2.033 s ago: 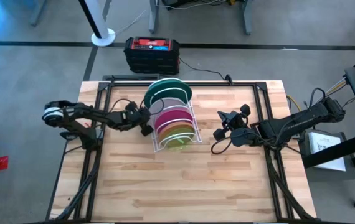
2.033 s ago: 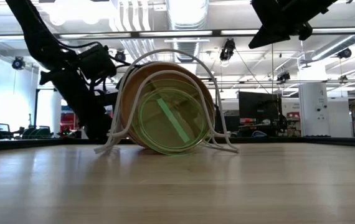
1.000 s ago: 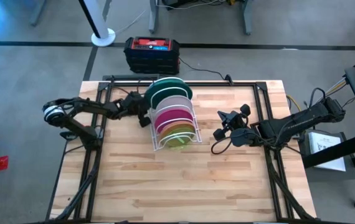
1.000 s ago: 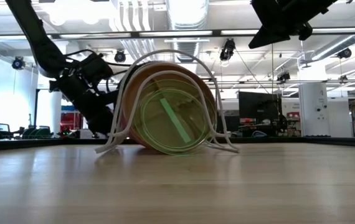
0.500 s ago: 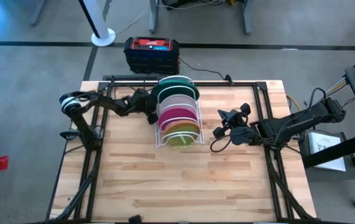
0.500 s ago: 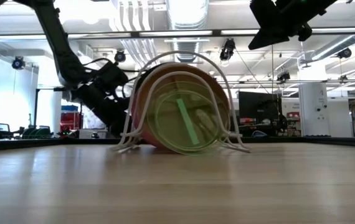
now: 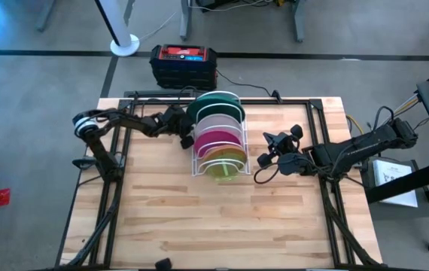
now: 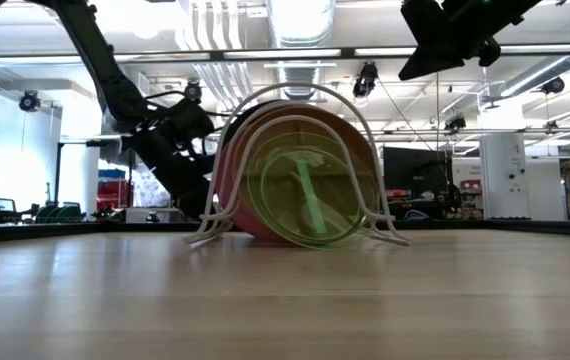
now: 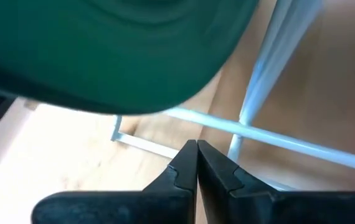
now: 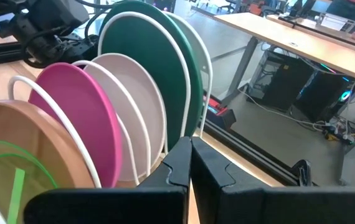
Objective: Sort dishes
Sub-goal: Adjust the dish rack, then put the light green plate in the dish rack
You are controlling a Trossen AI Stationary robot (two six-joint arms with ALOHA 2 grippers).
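Five round plastic plates stand on edge in the white wire rack near the worktop's far edge — dark green plate rearmost, then white plate, pink plate, brown plate, lime plate. Probably light, stiff, slick — grip the exposed top rim. Left hand pinched shut, empty, beside the rack; right hand shut, waiting apart.

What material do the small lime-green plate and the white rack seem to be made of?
The lime-green plate looks like translucent plastic: the plates behind it show through.
The white rack appears to be coated or painted wire: thin, smooth, glossy white rods bent into arches, though what lies under the white is not visible.
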